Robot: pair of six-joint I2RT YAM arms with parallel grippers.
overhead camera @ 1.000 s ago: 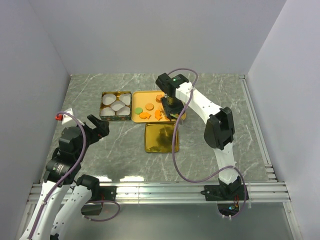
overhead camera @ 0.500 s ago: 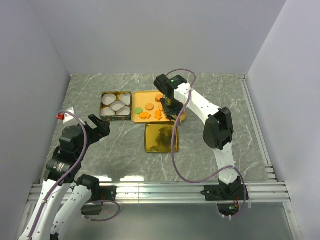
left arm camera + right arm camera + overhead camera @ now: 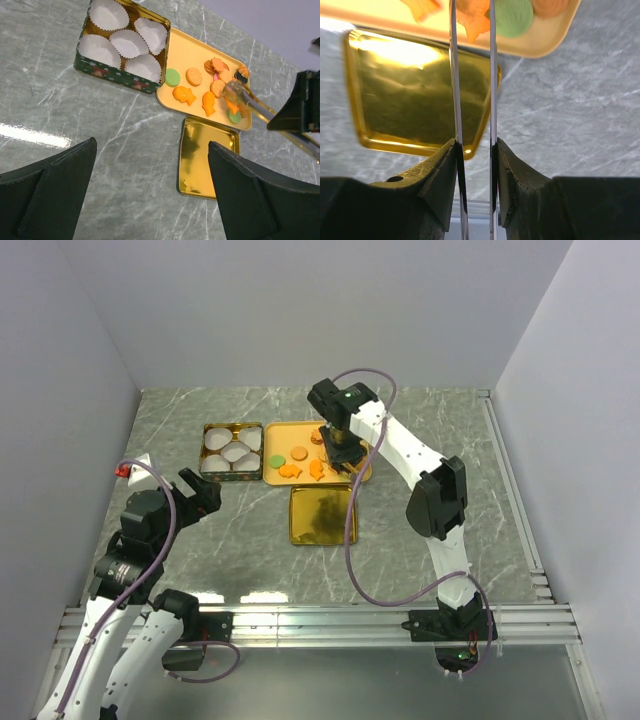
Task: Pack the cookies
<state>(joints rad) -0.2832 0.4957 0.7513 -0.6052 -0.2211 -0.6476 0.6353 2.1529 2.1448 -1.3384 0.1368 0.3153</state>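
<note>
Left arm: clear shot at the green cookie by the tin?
Probably yes: left gripper open, nothing over the green cookie, right gripper at the tray's other end. The tin beside it may crowd a finger.

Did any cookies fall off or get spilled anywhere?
No, nothing looks spilled. All the cookies but the one in the tongs sit on the yellow tray. The paper cups in the tin are neat but empty. The gold lid lies flat on the table next to the tray.
</note>
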